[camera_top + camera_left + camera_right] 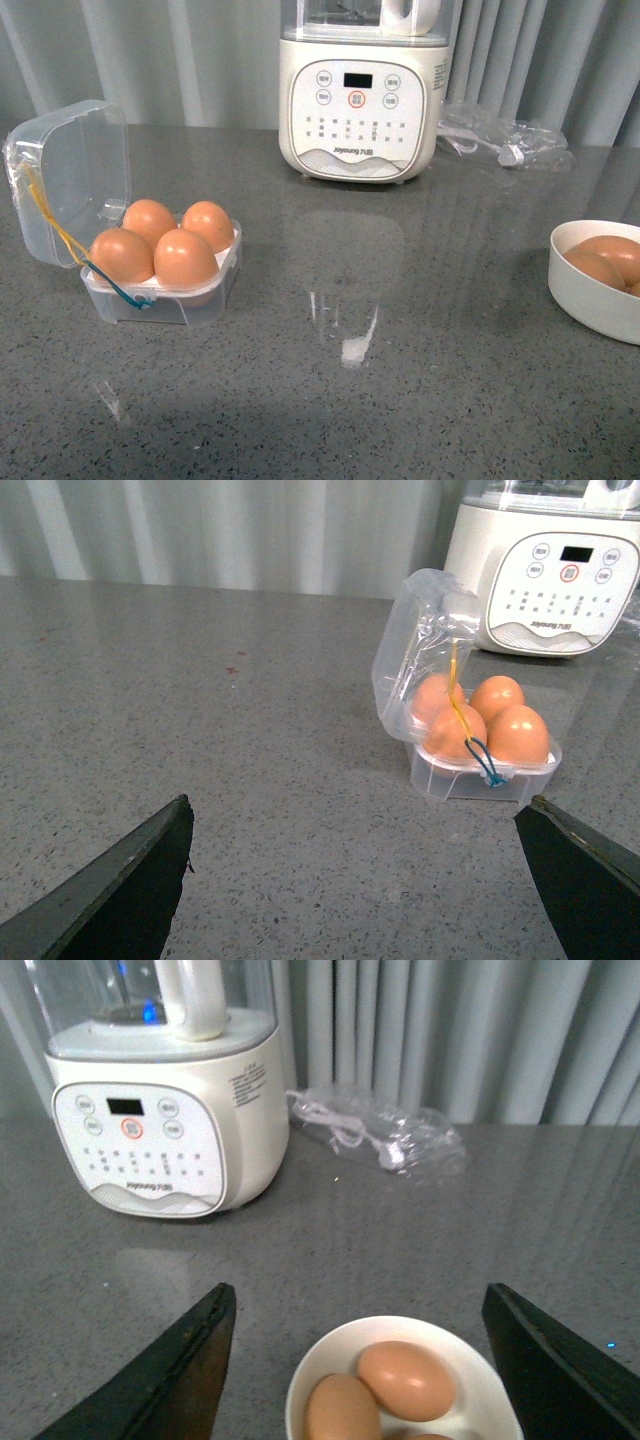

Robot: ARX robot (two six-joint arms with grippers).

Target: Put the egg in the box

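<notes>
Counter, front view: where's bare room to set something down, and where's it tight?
Widest bare patch: centre counter, between the box on the left and the bowl on the right, in front of the blender. Near strip also bare. Crowded: back right, where the plastic bag lies beside the blender.

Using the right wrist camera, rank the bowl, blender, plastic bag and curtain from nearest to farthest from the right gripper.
1. Bowl, directly below the right gripper.
2. Blender, mid-table, and plastic bag to its right: too close to call.
3. Curtain, behind the table.
</notes>
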